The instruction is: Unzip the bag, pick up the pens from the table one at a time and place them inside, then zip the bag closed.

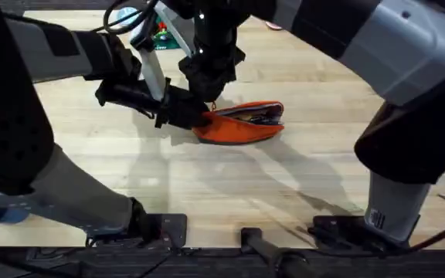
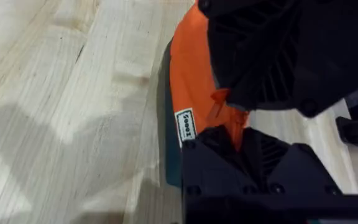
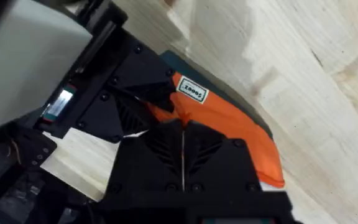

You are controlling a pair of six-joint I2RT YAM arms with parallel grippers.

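The orange bag (image 1: 242, 125) lies on the table (image 1: 207, 177) at mid-depth, with its zipper gaping along the top toward its right end. Thin dark shapes, the pens (image 1: 259, 116), show inside the gap. My left gripper (image 1: 198, 117) reaches in from the left and is shut on the bag's left end; orange fabric (image 2: 191, 81) runs between its fingers (image 2: 216, 162). My right gripper (image 1: 211, 104) hangs straight down over that same end. It (image 3: 183, 127) is shut at the zipper line of the bag (image 3: 229, 121), where a small orange pull tab (image 2: 219, 99) leads up into it.
A green and red object (image 1: 161, 35) and a small pink thing (image 1: 273, 25) lie at the table's far edge. Both arms crowd the space over the bag's left end. Bare planks stretch in front of the bag and to its right.
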